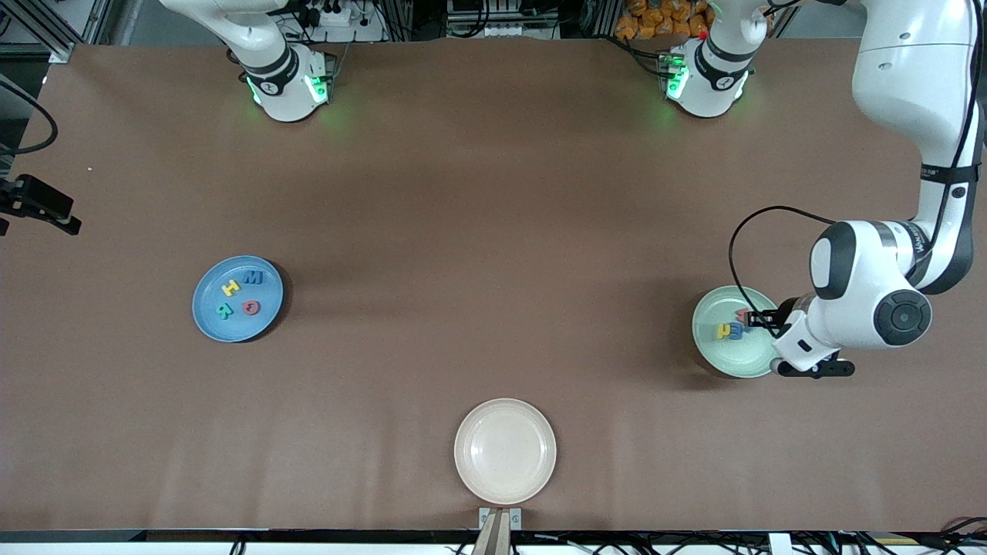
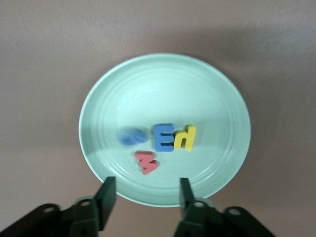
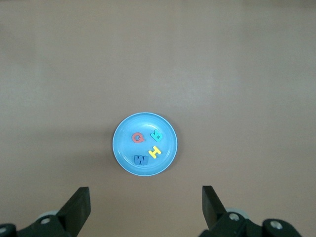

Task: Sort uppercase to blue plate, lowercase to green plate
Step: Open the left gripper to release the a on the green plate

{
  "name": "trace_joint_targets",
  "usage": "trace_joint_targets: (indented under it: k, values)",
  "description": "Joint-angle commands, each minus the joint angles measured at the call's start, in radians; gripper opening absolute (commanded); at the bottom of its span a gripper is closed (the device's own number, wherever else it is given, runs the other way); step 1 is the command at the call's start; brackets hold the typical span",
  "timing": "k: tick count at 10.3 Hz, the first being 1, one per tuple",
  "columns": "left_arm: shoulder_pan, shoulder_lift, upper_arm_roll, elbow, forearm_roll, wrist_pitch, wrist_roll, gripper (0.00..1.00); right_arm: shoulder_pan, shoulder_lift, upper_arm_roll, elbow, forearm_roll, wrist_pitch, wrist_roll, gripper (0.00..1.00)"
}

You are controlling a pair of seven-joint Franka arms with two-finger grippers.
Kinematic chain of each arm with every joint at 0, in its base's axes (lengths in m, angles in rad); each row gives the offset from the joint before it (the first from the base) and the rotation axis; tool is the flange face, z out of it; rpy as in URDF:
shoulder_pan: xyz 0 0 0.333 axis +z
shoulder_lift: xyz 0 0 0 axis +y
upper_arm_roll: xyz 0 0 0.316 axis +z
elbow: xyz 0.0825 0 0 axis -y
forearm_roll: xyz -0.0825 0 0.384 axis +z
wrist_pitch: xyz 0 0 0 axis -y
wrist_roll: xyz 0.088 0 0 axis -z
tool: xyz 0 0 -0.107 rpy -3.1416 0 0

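The pale green plate (image 1: pixel 742 359) (image 2: pixel 163 84) lies at the left arm's end of the table. In it are the lowercase letters: a blue a (image 2: pixel 130 136), a blue m (image 2: pixel 164 138), a yellow h (image 2: pixel 185 138) and a red w (image 2: pixel 146 162). My left gripper (image 1: pixel 759 318) (image 2: pixel 145 193) hangs open just above the plate's rim, holding nothing. The blue plate (image 1: pixel 203 310) (image 3: pixel 146 121) holds the uppercase letters: blue M (image 1: pixel 253 277), yellow H (image 1: pixel 230 287), green R (image 1: pixel 224 311) and red Q (image 1: pixel 250 307). High over it, my right gripper (image 3: pixel 144 205) stands open and empty; the front view shows it at the left edge.
A beige plate (image 1: pixel 505 451) with nothing in it sits near the table edge closest to the front camera. Both arm bases (image 1: pixel 289 85) (image 1: pixel 705 77) stand along the edge farthest from that camera. My black right gripper (image 1: pixel 38 204) sticks in at the right arm's end.
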State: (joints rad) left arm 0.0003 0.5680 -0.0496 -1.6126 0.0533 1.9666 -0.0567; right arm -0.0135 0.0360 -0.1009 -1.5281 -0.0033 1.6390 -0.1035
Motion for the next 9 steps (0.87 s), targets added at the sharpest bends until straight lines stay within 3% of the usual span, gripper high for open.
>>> trace_joint_targets:
  k: [1,5,9]
  values:
    - [0.013,-0.072,-0.004,0.02,0.023,-0.035,0.044,1.0,-0.074,-0.044,0.076,-0.015,0.017,0.002,0.056,1.0]
    - [-0.016,-0.274,-0.012,0.147,0.02,-0.296,0.08,1.0,-0.095,-0.091,0.107,-0.093,0.016,0.045,0.056,1.0]
    - [-0.01,-0.474,-0.018,0.148,0.0,-0.391,0.087,1.0,-0.08,-0.085,0.107,-0.095,0.009,0.045,0.056,1.0]
